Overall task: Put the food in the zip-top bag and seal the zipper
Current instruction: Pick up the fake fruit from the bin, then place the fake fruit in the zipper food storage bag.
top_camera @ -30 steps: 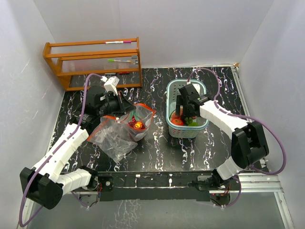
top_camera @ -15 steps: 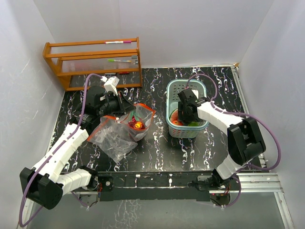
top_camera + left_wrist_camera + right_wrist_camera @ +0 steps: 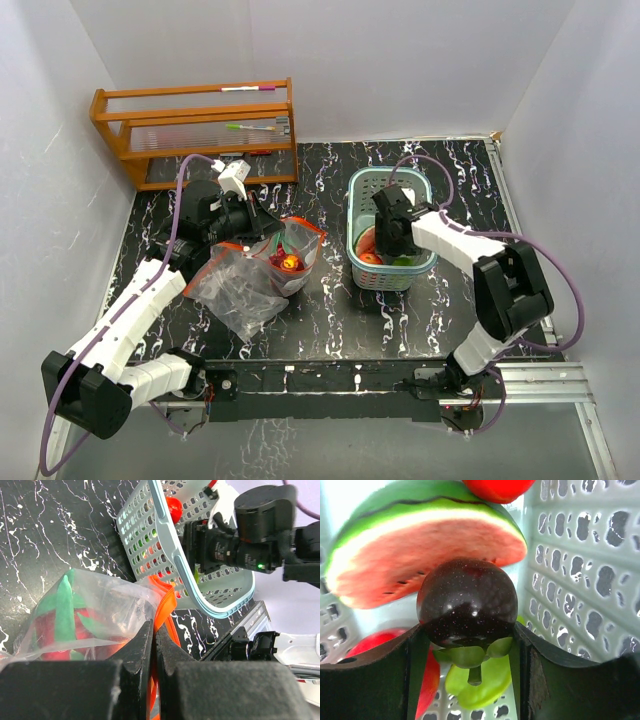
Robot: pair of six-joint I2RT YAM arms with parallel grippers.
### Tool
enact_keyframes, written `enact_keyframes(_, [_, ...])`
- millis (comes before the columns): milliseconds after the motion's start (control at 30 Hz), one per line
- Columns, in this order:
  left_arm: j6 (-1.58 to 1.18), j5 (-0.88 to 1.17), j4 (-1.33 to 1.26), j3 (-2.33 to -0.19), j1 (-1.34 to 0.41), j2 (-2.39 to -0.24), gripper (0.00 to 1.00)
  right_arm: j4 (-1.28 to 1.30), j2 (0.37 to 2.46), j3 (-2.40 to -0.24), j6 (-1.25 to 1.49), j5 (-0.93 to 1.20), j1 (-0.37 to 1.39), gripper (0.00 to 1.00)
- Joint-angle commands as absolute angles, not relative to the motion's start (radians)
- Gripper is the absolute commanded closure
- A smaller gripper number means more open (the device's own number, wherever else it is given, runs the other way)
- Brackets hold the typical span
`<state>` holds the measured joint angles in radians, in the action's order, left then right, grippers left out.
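Right gripper is inside the teal basket. Its jaws are closed against both flanks of a dark maroon fruit, and the green stalk hangs at 6 o'clock. From the wrist view the pads seem to hold the near side of the ball rather than its widest part, so I judge the grip shallow. Watermelon slice touches the fruit at 12 o'clock. A red fruit lies at 7 o'clock, and a green piece lies underneath.

Left gripper is clamped on the zipper, pinching one lip of the zip-top bag. The bag lies at 9 o'clock on the table, with its mouth turned toward 3 o'clock, facing the basket at 2 o'clock. One red-and-green piece is already inside.

Step in hand, as I read it: lift the maroon fruit out, then carry it to the bag mouth.

Notes for doing it well:
- The fruit is glossy and round, so it could squirt out of a shallow pinch. Squeeze firmly and lift slowly.
- Rise straight up past the slice and the basket wall before travelling toward 9 o'clock.
- The mouth looks narrow and floppy. Enter from 3 o'clock above the held lip, and let go only once the fruit is past the strip.
- Several pieces lie in the basket, so sealing is far off.
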<state>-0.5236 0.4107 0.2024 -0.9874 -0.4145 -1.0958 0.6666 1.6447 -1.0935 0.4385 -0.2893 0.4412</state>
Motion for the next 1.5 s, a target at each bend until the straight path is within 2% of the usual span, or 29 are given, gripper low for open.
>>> enact_keyframes(0, [-0.515, 0.428, 0.200, -1.001, -0.414, -1.077, 1.00, 0.672, 1.504, -1.203, 0.420, -0.242, 0.443, 0.60])
enact_keyframes(167, [-0.517, 0.424, 0.192, -0.992, -0.414, -1.078, 1.00, 0.660, 1.351, -1.255, 0.390, -0.116, 0.443, 0.60])
enact_keyframes(300, [-0.517, 0.423, 0.187, -0.984, -0.414, -1.089, 1.00, 0.634, 1.271, -1.268, 0.379, 0.066, 0.445, 0.62])
enact_keyframes(433, [-0.527, 0.435, 0.178, -0.986, -0.414, -1.096, 1.00, 0.543, 1.211, -1.241, 0.419, 0.178, 0.507, 0.62])
enact_keyframes(600, [-0.529, 0.434, 0.185, -1.002, -0.413, -1.095, 1.00, 0.449, 1.211, -1.264, 0.475, 0.112, 0.732, 0.62])
enact_keyframes(767, [-0.533, 0.432, 0.192, -1.012, -0.414, -1.085, 1.00, 0.367, 1.285, -1.290, 0.496, 0.104, 0.852, 0.62])
enact_keyframes(1133, [-0.530, 0.432, 0.213, -1.061, -0.414, -1.067, 1.00, 0.345, 1.457, -1.315, 0.498, 0.072, 0.922, 0.60])
enact_keyframes(1333, [-0.543, 0.439, 0.216, -1.066, -0.414, -1.048, 1.00, 0.258, 1.533, -1.342, 0.482, 0.022, 0.938, 0.54])
enact_keyframes(1400, [-0.542, 0.438, 0.218, -1.059, -0.414, -1.041, 1.00, 0.276, 1.567, -1.371, 0.473, -0.009, 0.949, 0.47])
enact_keyframes(1467, [-0.539, 0.436, 0.226, -1.056, -0.414, -1.038, 1.00, 0.307, 1.585, -1.388, 0.474, -0.047, 0.960, 0.35])
